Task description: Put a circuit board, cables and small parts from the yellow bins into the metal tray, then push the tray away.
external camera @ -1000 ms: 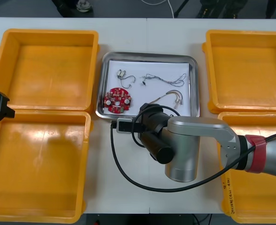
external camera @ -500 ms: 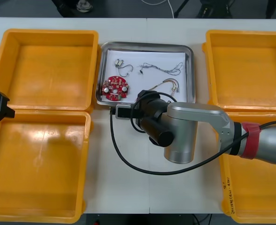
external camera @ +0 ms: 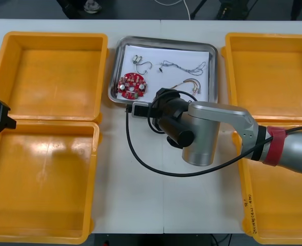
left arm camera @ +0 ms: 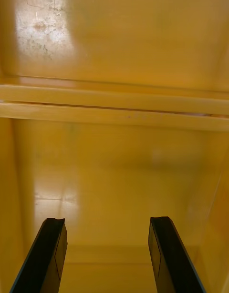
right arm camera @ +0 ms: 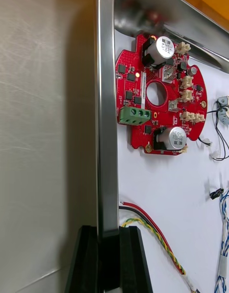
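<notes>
We log the tray (external camera: 166, 39), holding one red circuit board (external camera: 132, 85), cables (external camera: 190, 83) and small metal parts (external camera: 135, 60). The right gripper (right arm camera: 109, 233) pinches the tray's near rim. The left gripper (left arm camera: 107, 221), fingers spread, hangs over the yellow bins (external camera: 48, 169) left of the tray.

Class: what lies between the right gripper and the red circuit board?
Right wrist view: the red and yellow cable lies on the tray floor between the circuit board and the right gripper, shut on the rim.

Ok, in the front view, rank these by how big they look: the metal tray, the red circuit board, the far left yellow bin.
Largest to smallest:
1. far left yellow bin
2. metal tray
3. red circuit board
The board is by far the smallest.
</notes>
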### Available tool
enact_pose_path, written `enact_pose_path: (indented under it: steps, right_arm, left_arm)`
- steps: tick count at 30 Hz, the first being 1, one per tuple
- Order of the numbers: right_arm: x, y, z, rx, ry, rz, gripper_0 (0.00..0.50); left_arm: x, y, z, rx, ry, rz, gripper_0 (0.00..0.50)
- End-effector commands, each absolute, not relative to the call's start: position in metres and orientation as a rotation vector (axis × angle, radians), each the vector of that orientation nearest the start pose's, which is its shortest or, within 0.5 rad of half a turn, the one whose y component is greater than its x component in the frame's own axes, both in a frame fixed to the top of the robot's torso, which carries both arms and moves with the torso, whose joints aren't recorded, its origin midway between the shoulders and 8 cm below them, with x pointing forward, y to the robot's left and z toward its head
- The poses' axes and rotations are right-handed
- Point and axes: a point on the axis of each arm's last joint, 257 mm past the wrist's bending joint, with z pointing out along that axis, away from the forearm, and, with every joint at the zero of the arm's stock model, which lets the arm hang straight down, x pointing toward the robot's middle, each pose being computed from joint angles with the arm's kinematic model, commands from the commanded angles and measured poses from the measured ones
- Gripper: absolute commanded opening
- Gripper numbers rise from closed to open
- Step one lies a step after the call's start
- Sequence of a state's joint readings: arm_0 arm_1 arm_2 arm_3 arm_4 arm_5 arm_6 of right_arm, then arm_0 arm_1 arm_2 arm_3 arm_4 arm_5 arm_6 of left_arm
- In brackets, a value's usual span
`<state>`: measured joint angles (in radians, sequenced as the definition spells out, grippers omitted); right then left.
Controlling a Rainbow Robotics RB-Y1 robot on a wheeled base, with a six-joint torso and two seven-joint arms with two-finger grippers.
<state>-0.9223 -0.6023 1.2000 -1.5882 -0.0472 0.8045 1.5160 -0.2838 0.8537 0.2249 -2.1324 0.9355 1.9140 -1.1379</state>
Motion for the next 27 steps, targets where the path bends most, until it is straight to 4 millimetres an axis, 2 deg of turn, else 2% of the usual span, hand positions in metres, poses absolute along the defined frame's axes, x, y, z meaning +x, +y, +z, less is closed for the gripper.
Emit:
enact_pose_path:
  steps: [1, 11, 27]
  right_arm:
    - [0.587, -0.019, -0.211, -1.515, 1.404, -0.582, 0.0]
    - [0.609, -0.011, -0.2, -1.529, 1.28, -0.559, 0.0]
    - [0.629, -0.003, -0.181, -1.532, 1.138, -0.538, 0.0]
  left_arm:
    - [0.387, 0.347, -0.148, 0.063, 2.695, -0.014, 0.5]
    - [0.387, 0.347, -0.148, 0.063, 2.695, -0.014, 0.5]
    - [0.387, 0.347, -0.148, 0.063, 2.695, -0.014, 0.5]
